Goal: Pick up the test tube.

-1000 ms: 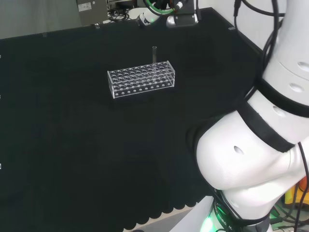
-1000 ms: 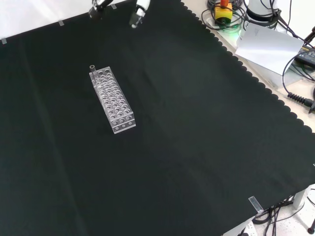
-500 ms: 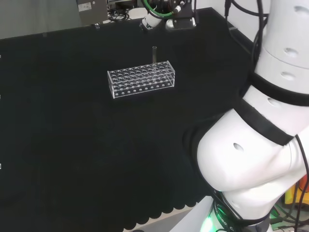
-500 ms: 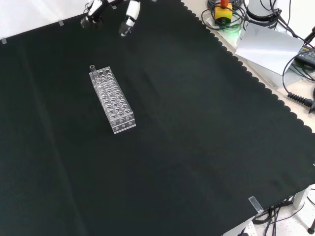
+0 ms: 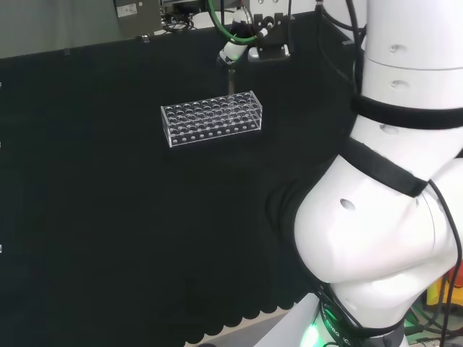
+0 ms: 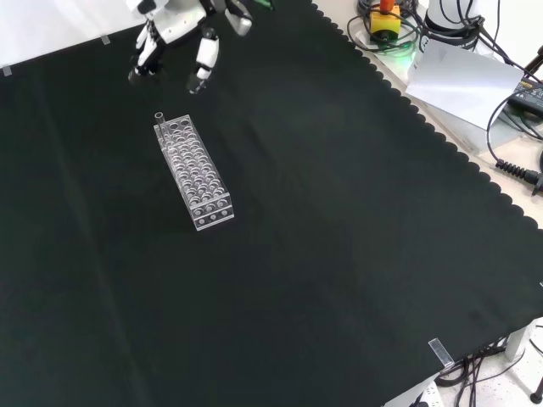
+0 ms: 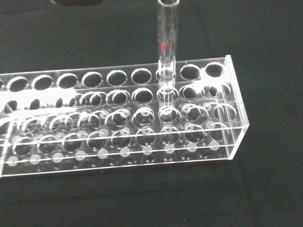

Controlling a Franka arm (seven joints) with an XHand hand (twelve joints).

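A clear test tube (image 6: 159, 120) stands upright in a hole near one end of a clear plastic rack (image 6: 193, 174) on the black cloth. In the head view the test tube (image 5: 231, 81) rises from the far row of the rack (image 5: 211, 119), near its right end. The hand (image 6: 174, 25) hovers just beyond the rack's far end in the front view, open, with fingers (image 6: 204, 64) hanging down apart and nothing held. In the head view the hand (image 5: 235, 50) is just above the tube's top. The wrist view shows the test tube (image 7: 166, 42) close, standing in the rack (image 7: 118, 127).
The arm's white links (image 5: 391, 217) stand at the right of the head view. Beyond the cloth's scalloped edge in the front view lie cables, a yellow and red device (image 6: 386, 19) and a grey sheet (image 6: 462, 72). Open cloth lies around the rack.
The hand has come down the front view toward the rack's far end, and in the head view it now sits over the tube. Tube and rack have not moved.
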